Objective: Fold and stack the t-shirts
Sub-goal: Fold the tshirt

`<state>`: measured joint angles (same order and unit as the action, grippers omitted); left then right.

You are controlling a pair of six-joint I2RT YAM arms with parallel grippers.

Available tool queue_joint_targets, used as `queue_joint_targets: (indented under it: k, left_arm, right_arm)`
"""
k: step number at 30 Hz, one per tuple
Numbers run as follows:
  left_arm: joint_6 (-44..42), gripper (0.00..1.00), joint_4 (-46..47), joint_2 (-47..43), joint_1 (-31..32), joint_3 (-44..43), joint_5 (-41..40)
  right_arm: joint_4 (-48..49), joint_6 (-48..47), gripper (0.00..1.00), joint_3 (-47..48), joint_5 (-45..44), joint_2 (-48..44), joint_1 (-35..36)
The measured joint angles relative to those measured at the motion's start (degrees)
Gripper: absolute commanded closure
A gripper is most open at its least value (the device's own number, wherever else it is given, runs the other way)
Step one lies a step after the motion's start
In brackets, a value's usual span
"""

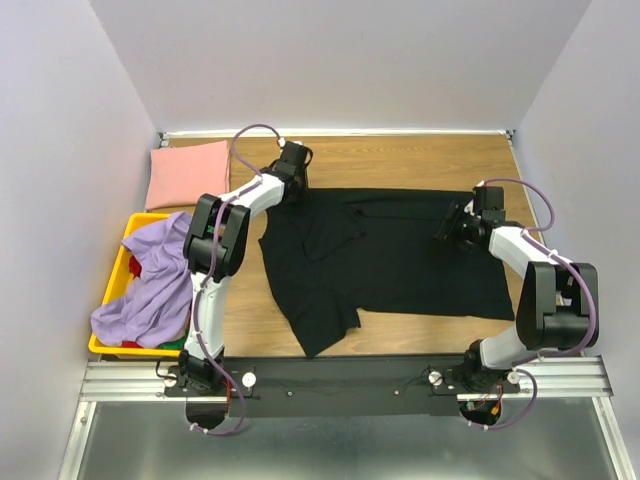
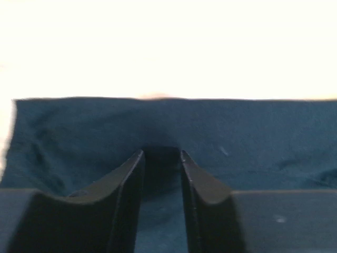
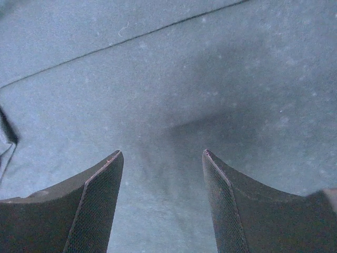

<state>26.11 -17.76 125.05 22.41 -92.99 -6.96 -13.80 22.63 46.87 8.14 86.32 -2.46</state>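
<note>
The black t-shirt [image 1: 400,260] lies spread on the wooden table, with one sleeve hanging toward the front edge. My left gripper [image 1: 293,190] is at its far left edge. In the left wrist view the jaws [image 2: 161,153] stand close together with the dark cloth [image 2: 253,132] not yet pinched between them. My right gripper [image 1: 447,228] is over the shirt's right part. It is open in the right wrist view [image 3: 163,153], with flat cloth [image 3: 184,68] beneath. The pink t-shirt [image 1: 188,172] lies folded at the far left. The lavender t-shirt [image 1: 155,285] is draped over the crate.
A yellow plastic crate [image 1: 113,275] stands at the table's left edge, with coloured cloth under the lavender shirt. Bare wood [image 1: 420,160] shows behind the black shirt. Grey walls close in the table on three sides.
</note>
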Motion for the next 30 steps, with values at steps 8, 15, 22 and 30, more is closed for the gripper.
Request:
queue_joint_targets:
  k: [8,15,22,30]
  left_arm:
    - [-1.0,0.59,-3.2,4.3,-3.7,-7.3,0.1]
    - [-2.0,0.44,-6.2,6.2,-7.6,-11.7,-0.2]
    - [-3.6,0.27,-7.4,1.8,-10.7,-8.3,-1.6]
    - [-0.8,0.35,-5.4,-32.2,-1.6,22.2,-3.7]
  right_arm:
    - [-0.2,-0.7,0.28,0.8,-1.1,0.4,0.0]
    - [-1.4,-1.3,0.28,0.9,-2.6,0.3,0.0]
    - [-5.2,-1.3,0.27,1.4,-3.3,-2.5,0.0]
    - [-10.8,-1.2,0.26,3.1,-3.8,-11.5,0.0]
